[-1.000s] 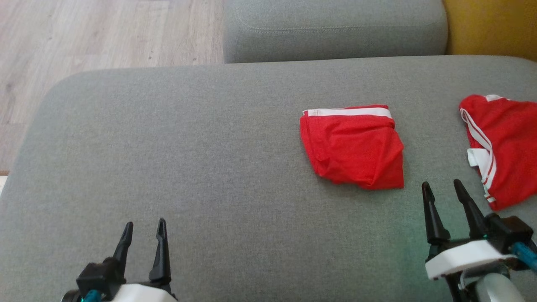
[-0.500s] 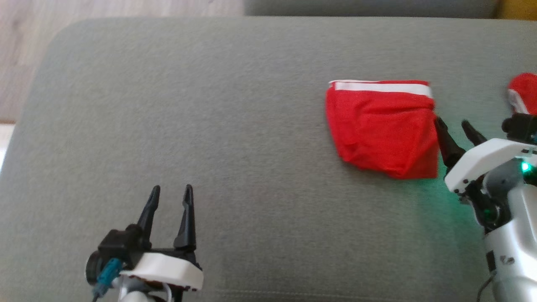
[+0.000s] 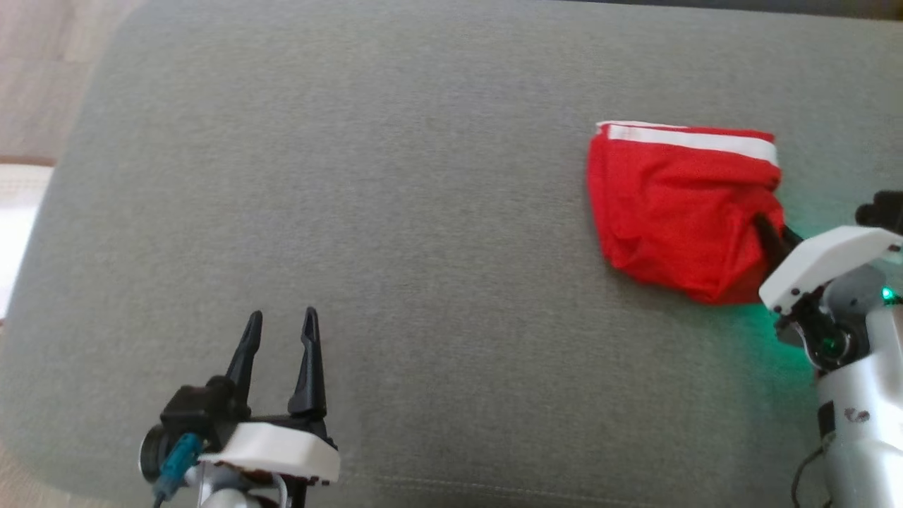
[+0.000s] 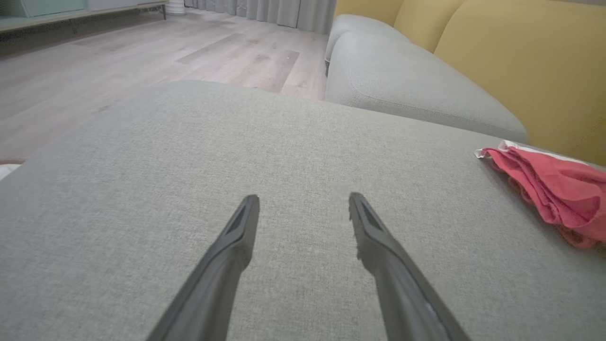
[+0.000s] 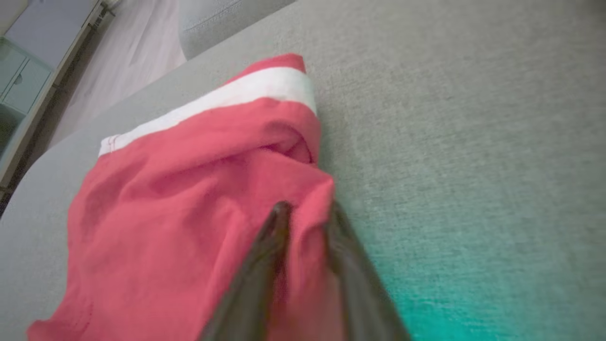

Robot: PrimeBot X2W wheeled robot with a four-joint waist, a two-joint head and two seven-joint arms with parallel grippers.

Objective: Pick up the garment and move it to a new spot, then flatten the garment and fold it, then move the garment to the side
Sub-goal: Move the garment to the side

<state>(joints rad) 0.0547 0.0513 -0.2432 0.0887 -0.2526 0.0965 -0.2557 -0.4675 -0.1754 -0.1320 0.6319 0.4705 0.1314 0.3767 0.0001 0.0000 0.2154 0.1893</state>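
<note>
A folded red garment (image 3: 677,204) with a white waistband lies on the grey sofa cushion (image 3: 423,176), at the right. My right gripper (image 3: 767,227) has come in at the garment's right edge. In the right wrist view its two dark fingers stand close together with a fold of the red garment (image 5: 189,199) pinched between them at the right gripper (image 5: 307,210). My left gripper (image 3: 281,321) hovers open over bare cushion at the lower left, far from the cloth. From the left wrist, the left gripper (image 4: 303,203) holds nothing and the garment (image 4: 554,189) lies off to the right.
The cushion's rounded left edge drops to wooden floor (image 3: 42,56). Another grey cushion (image 4: 402,80) and a yellow backrest (image 4: 521,61) lie beyond. A green glow falls on the fabric by the right wrist.
The head camera has tilted down and shifted. My right gripper went forward to the garment's right edge and closed on the cloth. The left gripper stayed open.
</note>
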